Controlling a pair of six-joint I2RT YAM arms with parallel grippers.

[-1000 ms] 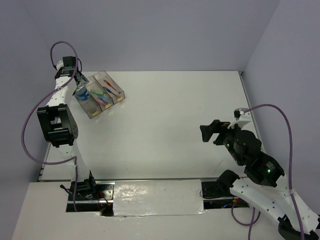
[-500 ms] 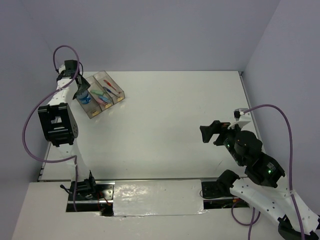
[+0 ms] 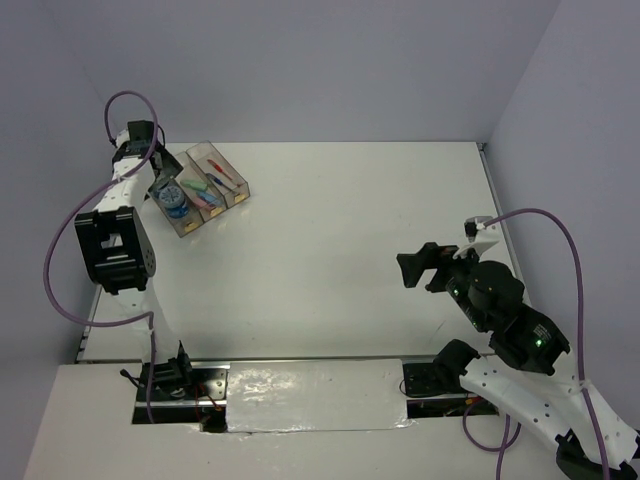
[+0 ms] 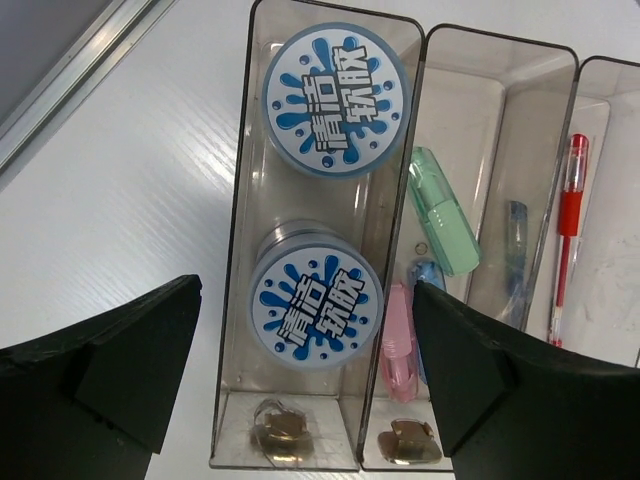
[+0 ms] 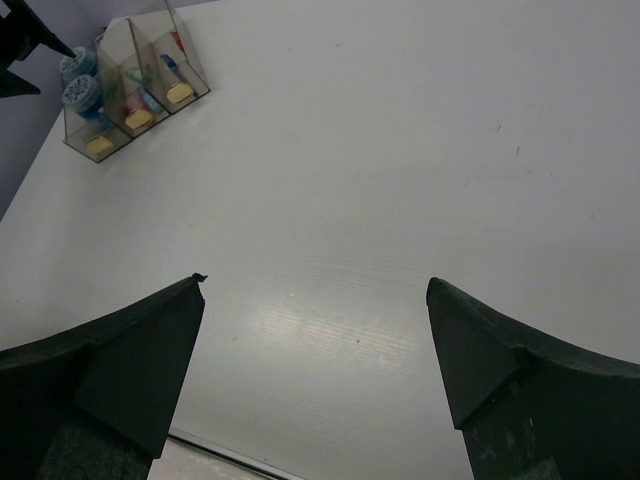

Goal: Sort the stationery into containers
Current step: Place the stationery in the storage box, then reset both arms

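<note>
Two lidded tubs stand upright, one behind the other, in the end bin (image 4: 237, 250), right under the left gripper (image 4: 305, 285), whose jaws stand wide apart and hold nothing. A green bar (image 4: 443, 212), pink bar (image 4: 397, 340) and blue bar (image 4: 425, 275) share the middle bin (image 4: 465, 100); a red pen (image 4: 567, 230) and blue pen (image 4: 514, 250) lie in the third bin (image 4: 612, 180). The right gripper (image 5: 315, 285), likewise spread and unladen, hangs over the table (image 5: 400, 150), well apart from the bins. The tubs look light, rigid and smooth-rimmed, probably slippery: best pinched across the diameter. The pens would likely roll, so take them mid-shaft.

table (image 3: 330, 250): white, matte | walls (image 3: 330, 60): pale lilac | near edge: glossy white panel (image 3: 310, 395)
</note>
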